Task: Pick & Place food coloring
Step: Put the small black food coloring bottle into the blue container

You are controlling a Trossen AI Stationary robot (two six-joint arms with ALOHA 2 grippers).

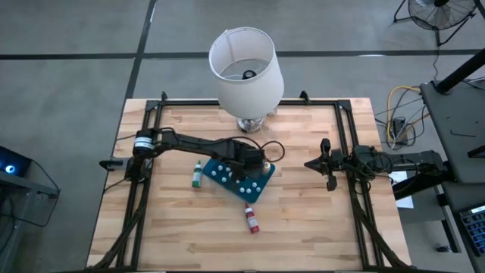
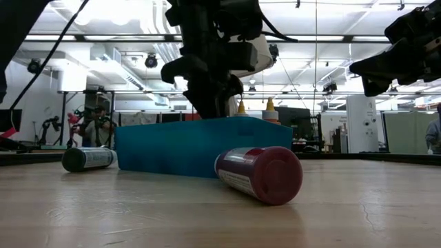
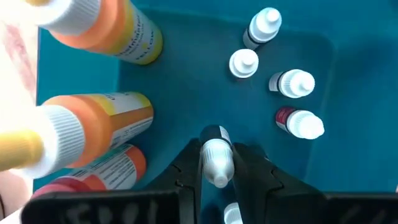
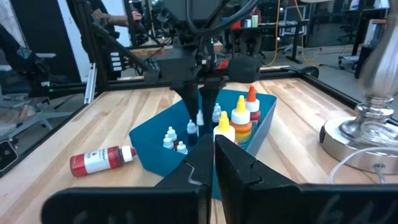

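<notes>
A teal tray (image 1: 261,186) lies mid-table, holding several small white-capped bottles (image 3: 292,83) and taller orange and yellow bottles (image 3: 102,121) at its far right corner. My left gripper (image 3: 217,173) hangs over the tray, pointing steeply down, shut on one small dark food coloring bottle (image 3: 215,149). A green bottle (image 1: 197,175) lies on its side on the table left of the tray. A red one (image 1: 251,219) lies on its side near the front. My right gripper (image 1: 327,163) waits shut at the table's right edge. My left gripper pinches the small bottle by its white cap and neck (image 3: 216,163) between its two fingers (image 3: 247,169). The fingers come from above, pointing steeply down. The bottle stands upright, tip up; whether its base touches the tray floor I cannot tell.
A lamp with a white shade (image 1: 246,67) stands at the table's far middle, its metal base (image 4: 357,134) and cable just behind the tray. Black frame rails (image 1: 345,144) run along the table's left and right sides. Bare wood lies in front of the tray.
</notes>
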